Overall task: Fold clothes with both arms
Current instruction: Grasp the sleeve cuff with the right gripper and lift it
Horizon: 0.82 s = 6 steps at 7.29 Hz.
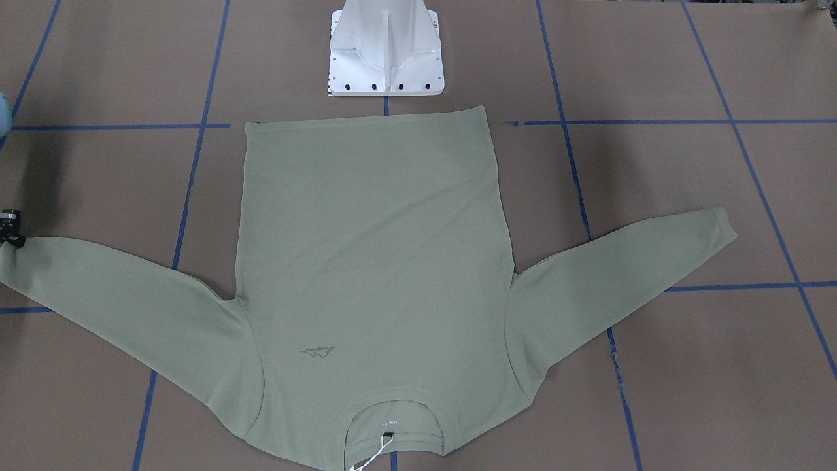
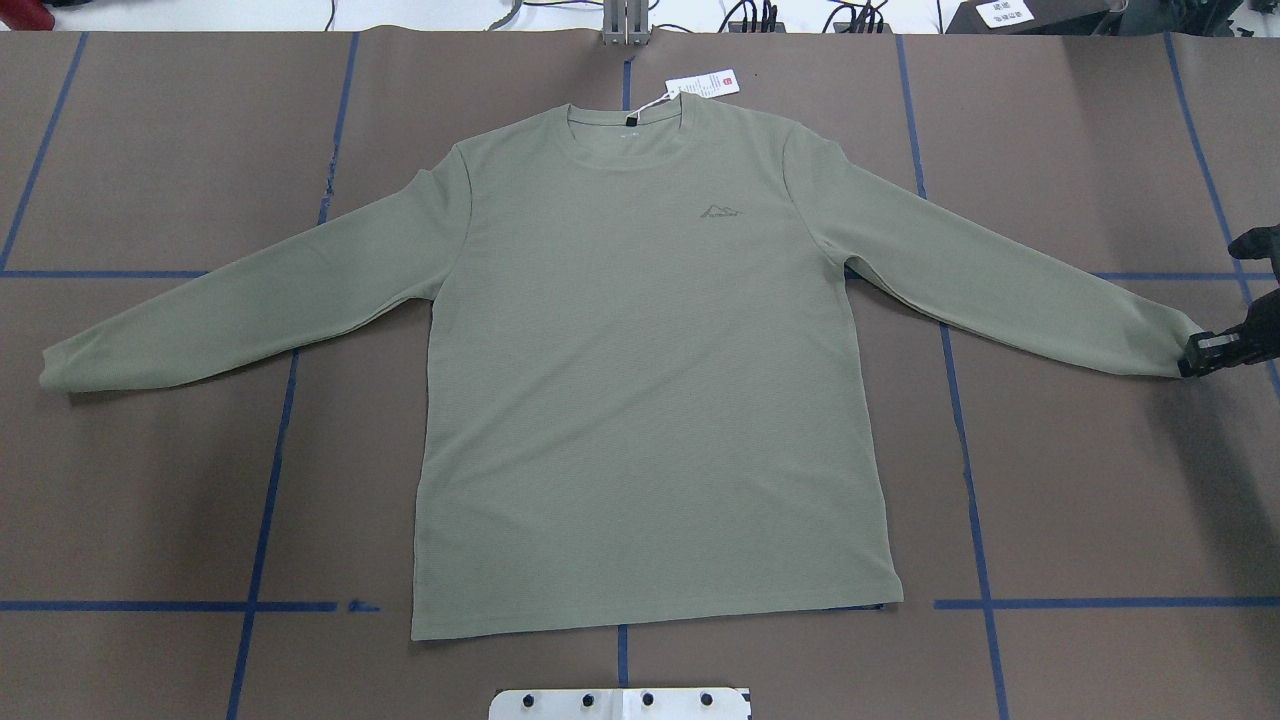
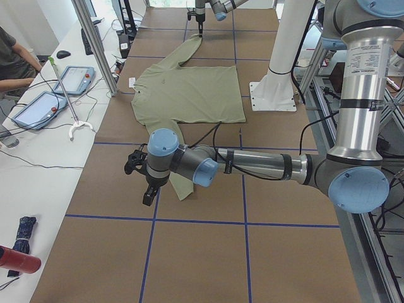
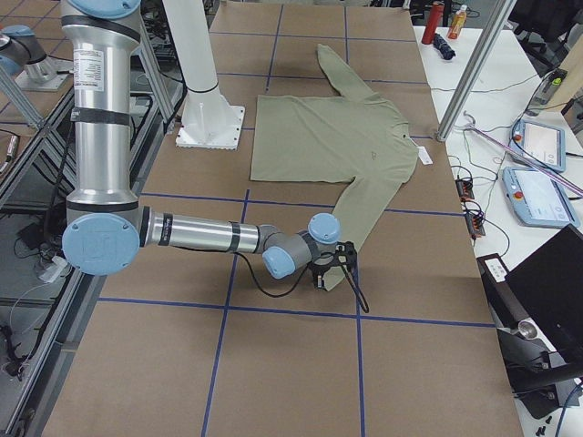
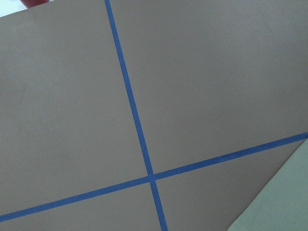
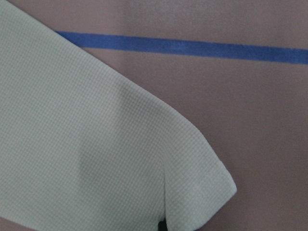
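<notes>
The sage-green shirt (image 2: 650, 370) lies flat and face up on the table, sleeves spread, neck and white hang tag (image 2: 700, 84) at the far edge. My right gripper (image 2: 1196, 354) is at the right sleeve cuff (image 2: 1160, 345) and looks shut on its tip. The right wrist view shows that cuff (image 6: 202, 183) with a dark fingertip (image 6: 162, 225) at its edge. My left gripper (image 3: 146, 196) hovers beside the left sleeve cuff (image 3: 183, 189) and shows only in the left side view, and it is open. The left wrist view shows a corner of cloth (image 5: 284, 202).
The white pedestal base (image 1: 386, 49) stands just behind the shirt's hem. Blue tape lines (image 2: 265, 500) grid the brown table. Operator tablets (image 3: 38, 107) and cables lie on the side bench beyond the neck end.
</notes>
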Each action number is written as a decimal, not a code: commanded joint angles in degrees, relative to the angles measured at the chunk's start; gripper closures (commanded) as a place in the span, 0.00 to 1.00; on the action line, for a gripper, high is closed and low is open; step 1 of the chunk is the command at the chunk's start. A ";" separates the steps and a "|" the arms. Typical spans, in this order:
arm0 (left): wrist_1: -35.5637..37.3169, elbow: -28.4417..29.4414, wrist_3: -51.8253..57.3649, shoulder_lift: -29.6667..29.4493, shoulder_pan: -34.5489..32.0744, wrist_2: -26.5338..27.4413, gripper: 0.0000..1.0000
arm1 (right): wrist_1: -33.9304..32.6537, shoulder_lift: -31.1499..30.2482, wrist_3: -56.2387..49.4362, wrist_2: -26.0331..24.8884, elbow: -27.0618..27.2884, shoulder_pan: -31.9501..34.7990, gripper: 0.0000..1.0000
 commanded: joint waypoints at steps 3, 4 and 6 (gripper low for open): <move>0.00 0.39 0.00 -0.12 0.00 0.09 0.00 | -2.21 6.31 5.67 5.65 8.12 0.13 1.00; -0.09 0.75 0.00 -0.21 0.08 0.09 0.00 | -6.41 12.18 6.58 7.51 8.03 0.05 1.00; 0.00 1.01 0.00 -0.29 0.08 0.17 0.00 | -20.27 26.15 7.28 9.19 7.77 -1.61 1.00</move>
